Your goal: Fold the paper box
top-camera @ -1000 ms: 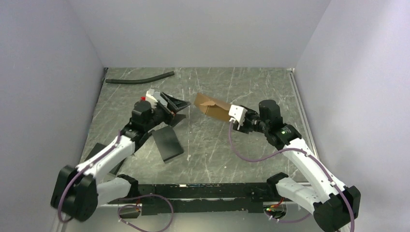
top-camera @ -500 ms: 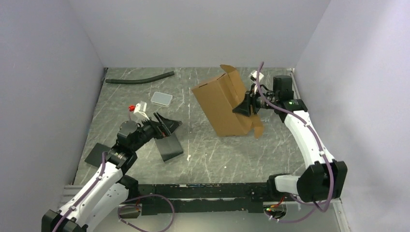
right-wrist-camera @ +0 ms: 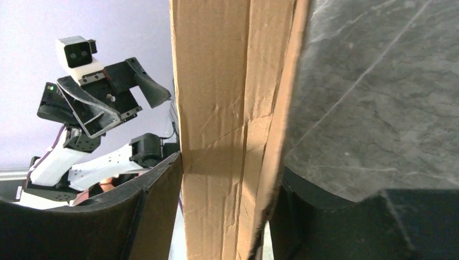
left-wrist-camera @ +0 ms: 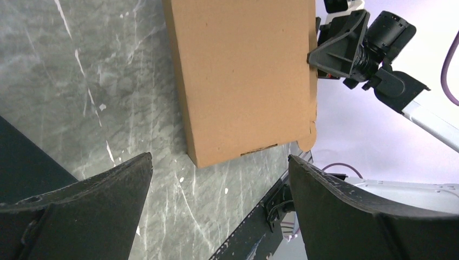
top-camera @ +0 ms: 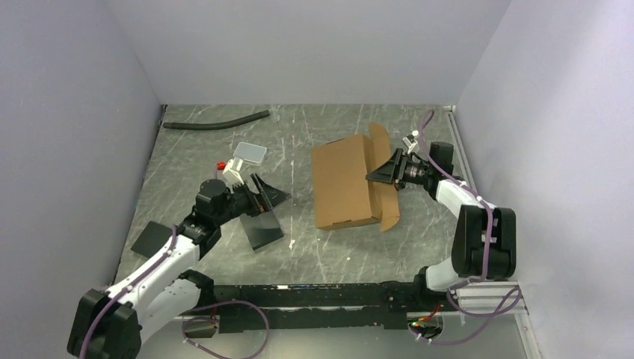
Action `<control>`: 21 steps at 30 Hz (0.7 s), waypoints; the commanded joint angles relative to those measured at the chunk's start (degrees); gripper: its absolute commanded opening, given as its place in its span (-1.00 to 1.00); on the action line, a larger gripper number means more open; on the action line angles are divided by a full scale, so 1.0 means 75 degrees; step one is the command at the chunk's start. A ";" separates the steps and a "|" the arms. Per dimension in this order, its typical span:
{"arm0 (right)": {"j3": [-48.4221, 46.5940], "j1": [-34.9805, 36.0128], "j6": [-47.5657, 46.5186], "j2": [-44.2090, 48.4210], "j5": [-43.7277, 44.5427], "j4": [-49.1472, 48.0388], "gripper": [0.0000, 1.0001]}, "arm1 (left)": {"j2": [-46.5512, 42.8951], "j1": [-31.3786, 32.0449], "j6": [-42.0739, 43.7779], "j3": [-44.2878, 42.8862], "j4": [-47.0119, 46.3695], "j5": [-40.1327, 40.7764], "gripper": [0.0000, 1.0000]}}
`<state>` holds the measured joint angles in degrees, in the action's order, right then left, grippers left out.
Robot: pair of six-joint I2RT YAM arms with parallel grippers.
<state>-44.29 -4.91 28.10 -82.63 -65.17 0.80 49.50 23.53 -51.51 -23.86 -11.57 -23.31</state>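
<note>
Brown paper box (top-camera: 342, 182) held tilted over table (top-camera: 321, 247), right of centre, side flap angling up along right edge. There right gripper (top-camera: 385, 173) clamping cardboard, fingers (right-wrist-camera: 157, 216) pressing both faces. Meanwhile left gripper (top-camera: 268, 193) hanging spread wide, holding nothing, over black slab (top-camera: 262, 230), well apart from box.

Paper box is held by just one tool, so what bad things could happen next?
1. The right tool pinches the paper box only at one side edge, so the box might slip out or its flap might bend the wrong way.
2. The left tool is open and away from the box, near a black slab, so nothing steadies the other side and the box could swing or slide.
</note>
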 commanded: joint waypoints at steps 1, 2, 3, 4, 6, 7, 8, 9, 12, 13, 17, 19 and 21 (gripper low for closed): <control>0.0178 -0.0002 0.0347 -0.0741 -0.0224 -0.1524 0.19 | 0.0671 -0.0021 -0.0220 -0.0478 -0.0310 -0.0435 0.99; 0.0184 -0.0011 0.0253 -0.0967 -0.0196 -0.1549 0.23 | 0.0879 -0.0020 -0.0226 -0.0602 -0.0193 -0.0511 0.99; 0.0153 -0.0013 0.0115 -0.1219 -0.0163 -0.1510 0.25 | 0.1058 -0.0005 -0.0182 -0.0745 -0.0071 -0.0583 0.98; 0.0077 -0.0022 -0.0064 -0.1450 -0.0140 -0.1391 0.27 | 0.1232 0.0033 -0.0135 -0.0896 0.0083 -0.0607 0.97; -0.0130 -0.0036 -0.0540 -0.1840 -0.0015 -0.0993 0.32 | 0.1484 0.0183 0.0018 -0.1206 0.0364 -0.0518 0.97; -0.0188 -0.0037 -0.0699 -0.1978 0.0025 -0.0866 0.34 | 0.1584 0.0293 0.0140 -0.1352 0.0545 -0.0401 0.97; -0.0214 -0.0037 -0.0814 -0.2097 0.0101 -0.0768 0.38 | 0.1678 0.0393 0.0262 -0.1495 0.0733 -0.0266 0.97; -0.0213 -0.0037 -0.0908 -0.2165 0.0226 -0.0724 0.42 | 0.1834 0.0516 0.0433 -0.1662 0.0919 -0.0109 0.97; -0.0332 -0.0037 -0.1525 -0.2229 0.0716 -0.0035 0.50 | 0.2329 0.0823 0.0770 -0.2180 0.1478 0.0282 0.97; -0.0434 -0.0037 -0.1826 -0.2209 0.0991 0.0367 0.56 | 0.2497 0.0898 0.0890 -0.2336 0.1636 0.0385 0.97; -0.0656 -0.0055 -0.2731 -0.1859 0.1868 0.1267 0.83 | 0.3083 0.1088 0.1300 -0.2877 0.2395 0.0887 0.95; -0.0668 -0.0077 -0.3147 -0.1584 0.2173 0.1575 0.99 | 0.3203 0.1125 0.1518 -0.3046 0.2577 0.0969 0.93; -0.0705 -0.0155 -0.3468 -0.1346 0.2319 0.1865 0.99 | 0.3234 0.1160 0.1724 -0.3220 0.2803 0.1066 0.92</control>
<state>-47.11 -5.26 10.98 -97.93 -52.80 8.71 73.34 31.66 -43.77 -44.14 4.08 -18.74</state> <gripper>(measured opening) 0.987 0.966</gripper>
